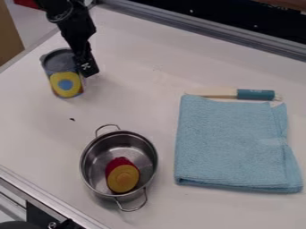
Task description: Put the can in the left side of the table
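Can point(64, 80), just one, stands near the left edge of the table point(140, 96), partly hidden by the gripper point(89, 71) (grasping or released, I cannot tell). One pot point(90, 179) holds one toy point(123, 177); beside one cloth point(233, 143), one utensil point(255, 94) has a faint end.

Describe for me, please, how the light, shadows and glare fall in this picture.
In the camera view, soft, diffuse light on the pale table; in the camera view, only a faint shadow on the table to the right of the can; in the camera view, bright glints on the metal pot, while the towel looks matte, without glare.
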`<state>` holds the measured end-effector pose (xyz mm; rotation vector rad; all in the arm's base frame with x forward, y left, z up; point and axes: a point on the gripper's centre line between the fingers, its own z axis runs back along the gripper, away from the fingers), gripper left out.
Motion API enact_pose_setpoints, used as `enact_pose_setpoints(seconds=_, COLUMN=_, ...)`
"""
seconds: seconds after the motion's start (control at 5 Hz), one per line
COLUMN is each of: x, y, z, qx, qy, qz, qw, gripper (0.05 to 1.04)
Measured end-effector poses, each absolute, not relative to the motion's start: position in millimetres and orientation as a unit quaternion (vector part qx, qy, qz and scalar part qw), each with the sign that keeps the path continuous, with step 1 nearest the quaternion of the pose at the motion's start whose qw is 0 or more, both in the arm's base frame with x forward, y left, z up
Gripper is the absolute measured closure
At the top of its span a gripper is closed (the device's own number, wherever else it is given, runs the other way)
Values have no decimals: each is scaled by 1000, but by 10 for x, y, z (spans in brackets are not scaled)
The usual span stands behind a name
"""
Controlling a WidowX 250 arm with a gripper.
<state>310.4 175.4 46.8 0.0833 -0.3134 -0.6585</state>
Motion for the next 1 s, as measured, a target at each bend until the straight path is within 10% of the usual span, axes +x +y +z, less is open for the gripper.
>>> enact_pose_setpoints(seconds=1.0, x=3383, y=842, z=820, qx=-62, qy=-222, qz=-137, qw=964, gripper=87)
